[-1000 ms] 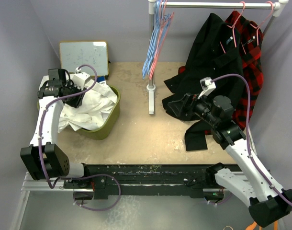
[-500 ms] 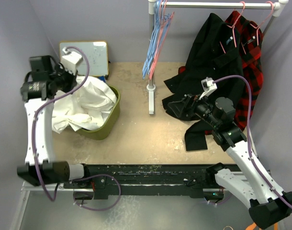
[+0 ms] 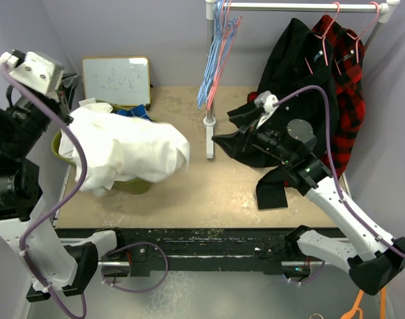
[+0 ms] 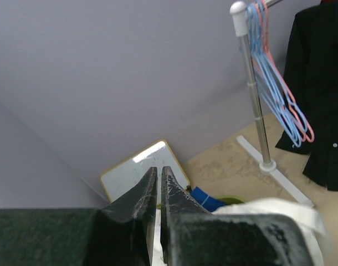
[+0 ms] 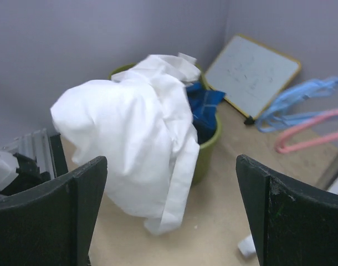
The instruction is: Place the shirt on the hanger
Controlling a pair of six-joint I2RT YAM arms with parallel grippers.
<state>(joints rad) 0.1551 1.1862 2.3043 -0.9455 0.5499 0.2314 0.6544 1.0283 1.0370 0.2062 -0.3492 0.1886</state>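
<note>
The white shirt (image 3: 129, 151) hangs in a bunch from my raised left arm, lifted over the green bin (image 3: 137, 187) and swung right. In the left wrist view my left gripper (image 4: 159, 169) is shut, with a thin strip of white fabric between the jaws; more of the shirt (image 4: 280, 208) shows at the lower right. In the top view that gripper shows left of the whiteboard. My right gripper (image 3: 224, 141) is open and empty, right of the rack post, facing the shirt (image 5: 136, 133). The pink hanger (image 3: 224, 56) hangs among blue hangers on the rail; it also shows in the right wrist view (image 5: 313, 138).
A whiteboard (image 3: 116, 80) leans on the back wall behind the bin. Blue cloth (image 5: 205, 105) lies in the bin. The rack post and foot (image 3: 210, 129) stand mid-table. A black shirt (image 3: 295, 73) and a plaid shirt (image 3: 348, 86) hang on the right, trailing onto the table.
My left arm has risen high, pulling the white shirt up out of the bin and swinging it right. My right gripper has shifted left toward the rack post.
</note>
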